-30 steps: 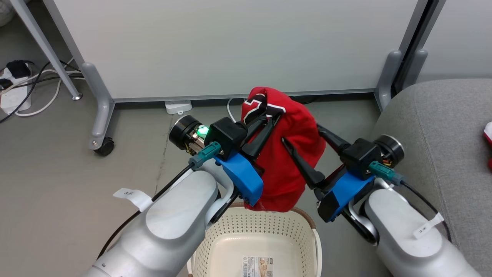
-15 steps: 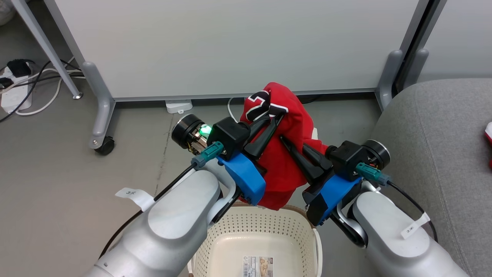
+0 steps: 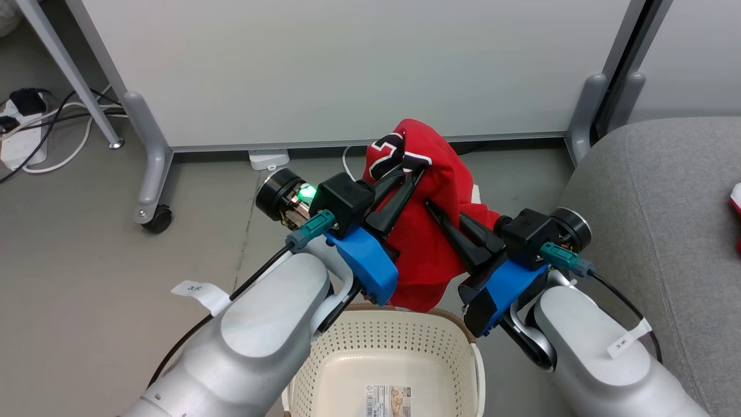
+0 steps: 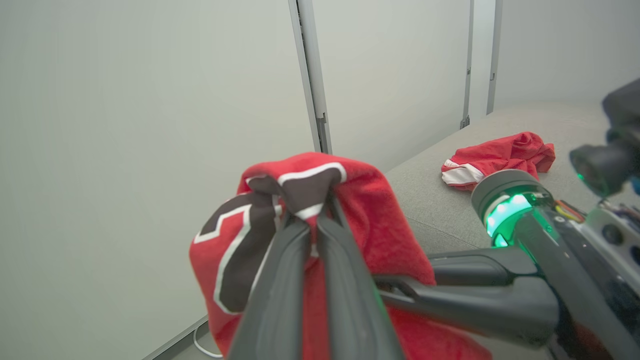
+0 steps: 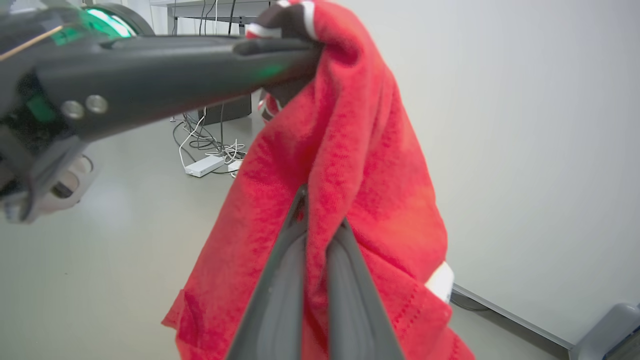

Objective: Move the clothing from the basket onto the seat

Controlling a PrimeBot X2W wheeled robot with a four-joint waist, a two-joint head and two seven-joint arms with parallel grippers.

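Here the garment's lower hem shows between the blue wrist housings in the head view, but whether it touches the basket cannot be told. It hangs at the basket's 12 o'clock, over the far rim. It is bright red, soft and bunched, with black lettering edged in white on its top fold and a patch of white trim low on one side. The left gripper is pinched tight on that lettered fold. The right gripper, at about 5 o'clock from it, is closed just as tightly on a plain red fold further down. Each wrist view shows its own fingers meeting with cloth between them. The basket is cut off by the head view's bottom edge, as is a label on its floor. The seat lies at 3 o'clock. There the other garment is only a red-and-white sliver at the frame edge, while the left wrist view shows it whole, crumpled on the seat at 2 o'clock. The right wrist view adds cables on the floor at 10 o'clock, blurred and hard to make out.
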